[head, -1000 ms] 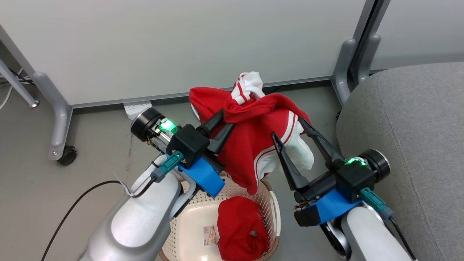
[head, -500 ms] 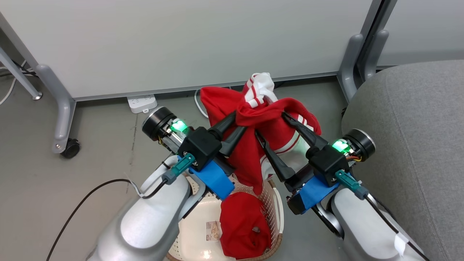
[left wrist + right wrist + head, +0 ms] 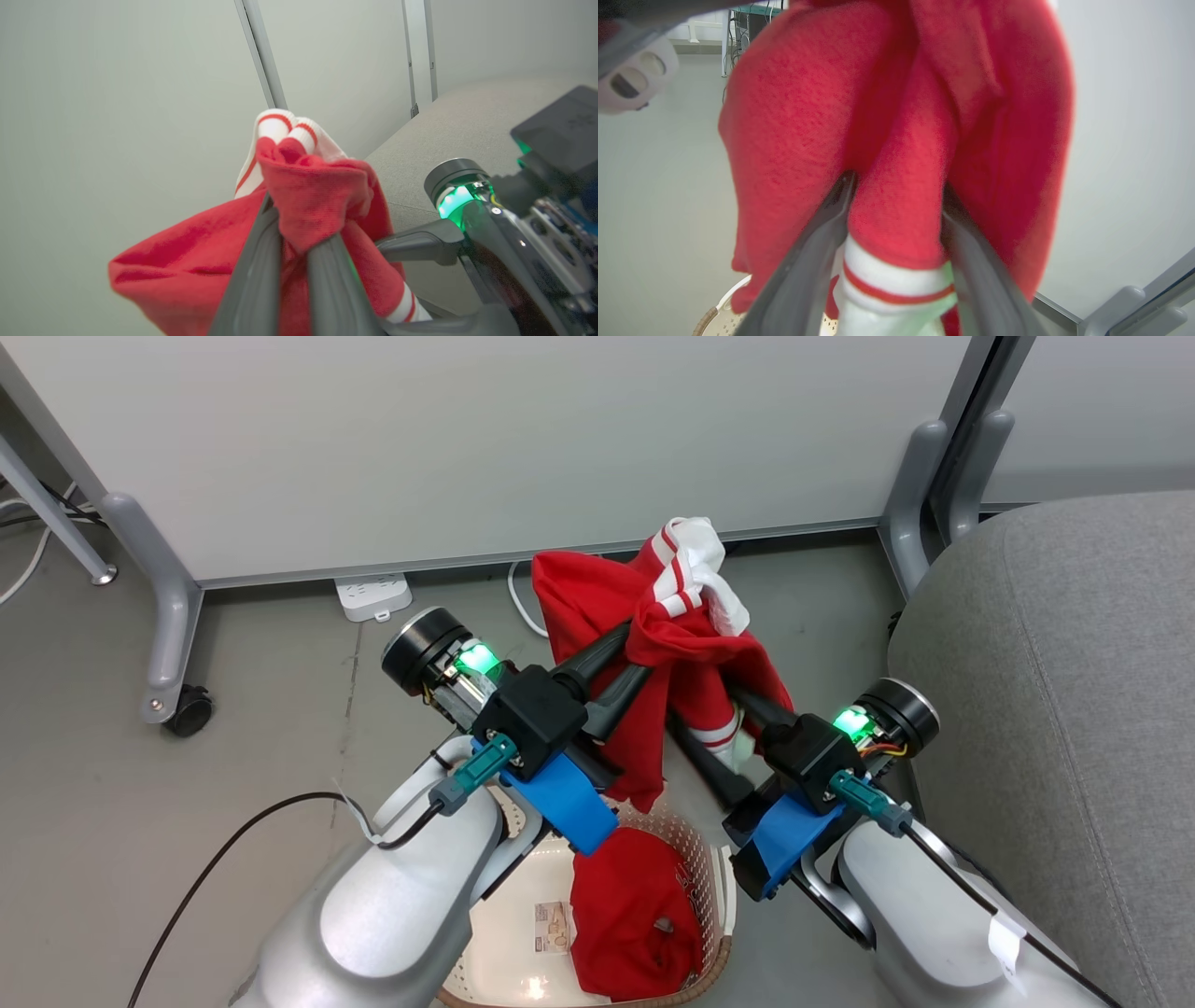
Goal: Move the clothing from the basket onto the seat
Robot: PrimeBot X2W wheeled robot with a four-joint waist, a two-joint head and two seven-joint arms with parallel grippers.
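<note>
Item: the striped garment (image 3: pixel 686 625), soft red fabric with white ribbed bands carrying red stripes, which we found lifted clear above the basket (image 3: pixel 709 859) and hanging bunched between both arms, its lowest red corner just over the basket's far rim. The left gripper (image 3: pixel 638 651) had its two dark fingers drawn narrow and pinched on a red fold near the top of that bundle. The right gripper (image 3: pixel 702 709) reached into the garment from the other side with its fingers spread around a thick fold; whether it pressed that fold we could not tell. Second item: the plain red garment (image 3: pixel 630 915), lying crumpled on the floor of the cream perforated basket beside a barcode sticker (image 3: pixel 552 927). The light-grey seat (image 3: pixel 1055 663) stood to the right, near the basket, with no clothing on the part we saw. Surroundings: a grey floor (image 3: pixel 280 709), a pale partition (image 3: pixel 467 439) on grey legs, one caster (image 3: pixel 191 709), a white power strip (image 3: pixel 373 595) at the partition's foot, and a black cable (image 3: pixel 233 845). The left wrist view gave the pinch itself, red cloth squeezed between the left gripper (image 3: pixel 303 228) fingers, with the seat (image 3: pixel 448 126) behind. The right wrist view gave the white cuff (image 3: pixel 896 275) with one red stripe sitting between the right gripper (image 3: pixel 897 184) fingers, which the head view also showed.
</note>
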